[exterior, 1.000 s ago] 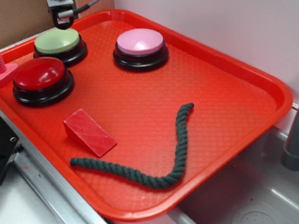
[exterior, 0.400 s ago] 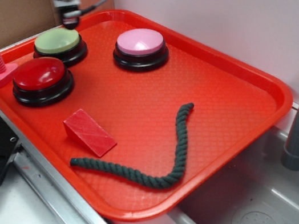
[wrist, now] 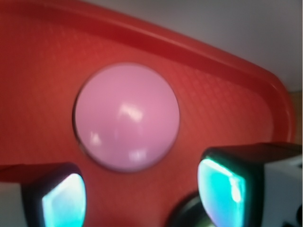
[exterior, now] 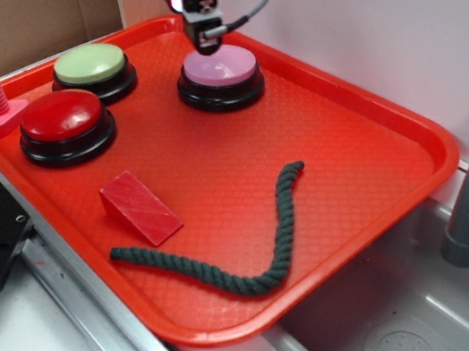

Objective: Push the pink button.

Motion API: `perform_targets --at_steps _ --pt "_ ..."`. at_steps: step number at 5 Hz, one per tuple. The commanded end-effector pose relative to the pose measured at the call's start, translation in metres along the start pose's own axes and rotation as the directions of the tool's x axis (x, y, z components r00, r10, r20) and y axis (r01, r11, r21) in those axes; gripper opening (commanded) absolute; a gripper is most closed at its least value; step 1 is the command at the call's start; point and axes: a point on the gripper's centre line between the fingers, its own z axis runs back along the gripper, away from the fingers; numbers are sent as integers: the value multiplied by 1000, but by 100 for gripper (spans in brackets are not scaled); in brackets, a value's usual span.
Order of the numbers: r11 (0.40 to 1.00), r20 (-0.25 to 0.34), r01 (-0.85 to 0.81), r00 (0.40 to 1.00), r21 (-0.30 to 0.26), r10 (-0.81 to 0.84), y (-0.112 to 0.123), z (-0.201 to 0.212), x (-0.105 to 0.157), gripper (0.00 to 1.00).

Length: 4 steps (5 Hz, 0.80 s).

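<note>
The pink button sits at the tray's far edge, dome up for a downward press. Just above its back-left rim hangs the gripper, fingers spread, apparently lining up. Left of the button sit the green button and red button; nearer, a rope. A sink adjoins the tray.

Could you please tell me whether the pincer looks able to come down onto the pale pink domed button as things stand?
Probably yes. The pincer hangs just over the back-left edge of the pale pink domed button, and the wrist view shows its top bare, nothing between them.
</note>
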Motion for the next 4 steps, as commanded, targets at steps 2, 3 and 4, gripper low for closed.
perform_targets --at_steps 2,3,4 --pt "994 14 -100 995 -37 101 -3 -2 21 100" --pt "989 5 -144 989 -26 145 -5 -15 18 100" --pt "983 28 -183 983 -34 183 -10 -24 20 100"
